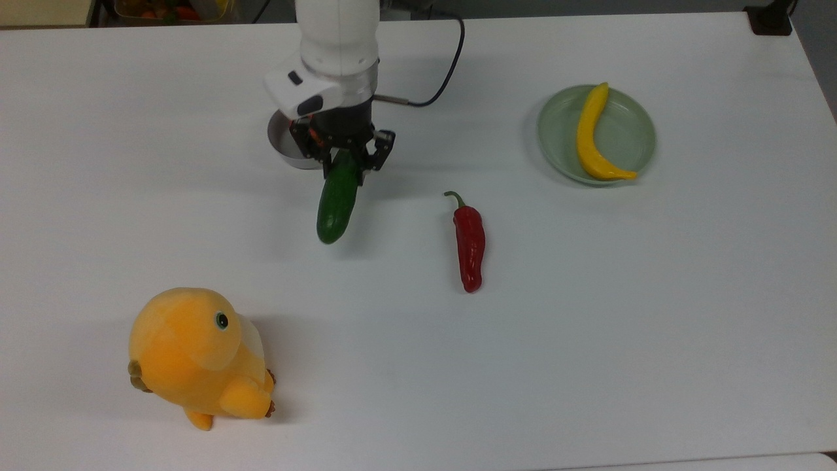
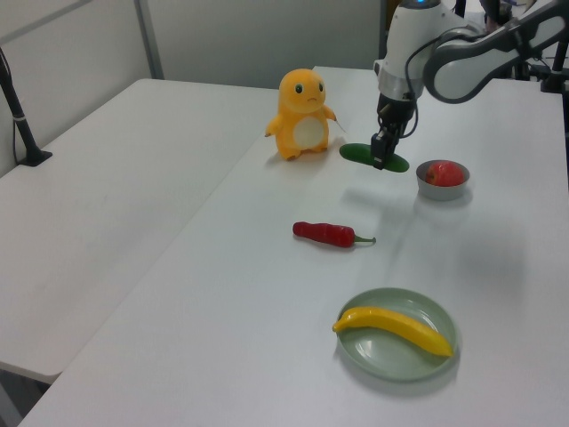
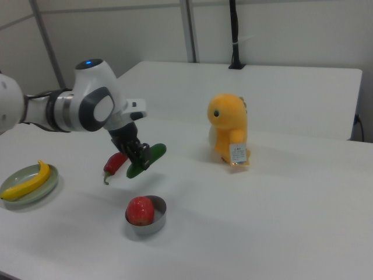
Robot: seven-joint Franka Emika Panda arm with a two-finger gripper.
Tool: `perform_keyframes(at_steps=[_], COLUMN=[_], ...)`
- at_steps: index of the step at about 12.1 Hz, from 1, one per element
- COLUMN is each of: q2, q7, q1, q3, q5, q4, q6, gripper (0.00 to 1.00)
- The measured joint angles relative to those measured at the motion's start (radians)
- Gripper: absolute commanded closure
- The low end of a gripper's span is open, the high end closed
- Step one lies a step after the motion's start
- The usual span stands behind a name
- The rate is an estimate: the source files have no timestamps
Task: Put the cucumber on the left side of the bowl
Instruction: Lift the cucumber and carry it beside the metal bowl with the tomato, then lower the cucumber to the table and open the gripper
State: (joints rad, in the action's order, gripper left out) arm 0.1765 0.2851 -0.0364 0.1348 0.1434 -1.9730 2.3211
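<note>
In the top view, the gripper point(image 1: 342, 159) was clamped around the middle of the cucumber point(image 1: 337, 199), which jutted down past the bowl point(image 1: 282, 140) half hidden under the arm, left of the red chili pepper point(image 1: 469, 243). In the left view, the cucumber point(image 2: 372, 156) hung level above the table point(image 2: 267, 294) between the orange plush toy point(image 2: 301, 115) and the bowl point(image 2: 442, 183) holding an apple point(image 2: 443, 173). In the right view, the cucumber point(image 3: 147, 159) was held aloft above the bowl point(image 3: 146, 220).
</note>
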Motion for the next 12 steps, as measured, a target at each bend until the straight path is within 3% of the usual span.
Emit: perform_keyframes(at_steps=[4,6,10,11,12], q2=[-0.131,-0.145,-0.142,-0.141,-0.141], q7=[0.002,0.0,-0.027,-0.039,-0.048], q1=[0.054,0.065,0.068,0.068,0.068], q3=[0.001,0.001,0.001,0.001,0.001], q5=[-0.017,-0.017,-0.017,-0.017,-0.017], q4=[-0.128,-0.151,-0.196,-0.202,-0.205], q6=[-0.109,-0.223,-0.251,-0.251,-0.251], gripper=[1.0,1.0,0.99,0.86,0.5])
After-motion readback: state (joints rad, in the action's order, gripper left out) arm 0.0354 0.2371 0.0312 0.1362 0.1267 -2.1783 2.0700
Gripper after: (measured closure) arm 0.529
